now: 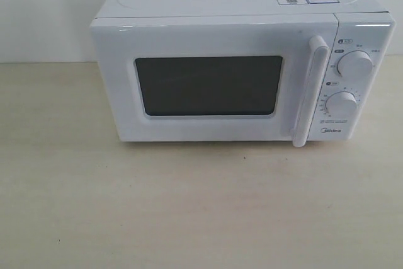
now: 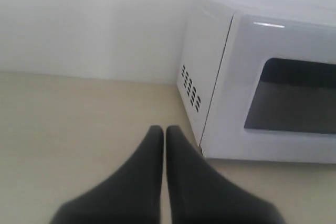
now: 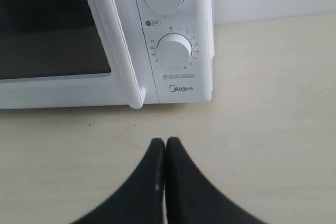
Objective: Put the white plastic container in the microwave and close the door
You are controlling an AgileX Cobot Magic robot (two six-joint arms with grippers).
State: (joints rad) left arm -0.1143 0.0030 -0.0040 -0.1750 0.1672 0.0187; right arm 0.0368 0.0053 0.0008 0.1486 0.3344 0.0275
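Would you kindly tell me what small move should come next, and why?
Probably the arms just draw back and rest: the door is shut, both grippers' jaws are closed on nothing, and the white plastic container shows in no view.

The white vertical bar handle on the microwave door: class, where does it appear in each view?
Exterior view: white vertical bar handle, right of the dark rectangular window.
Left wrist view: not in it.
Right wrist view: only its lower part, beside the window.
Shared landmark: that window.
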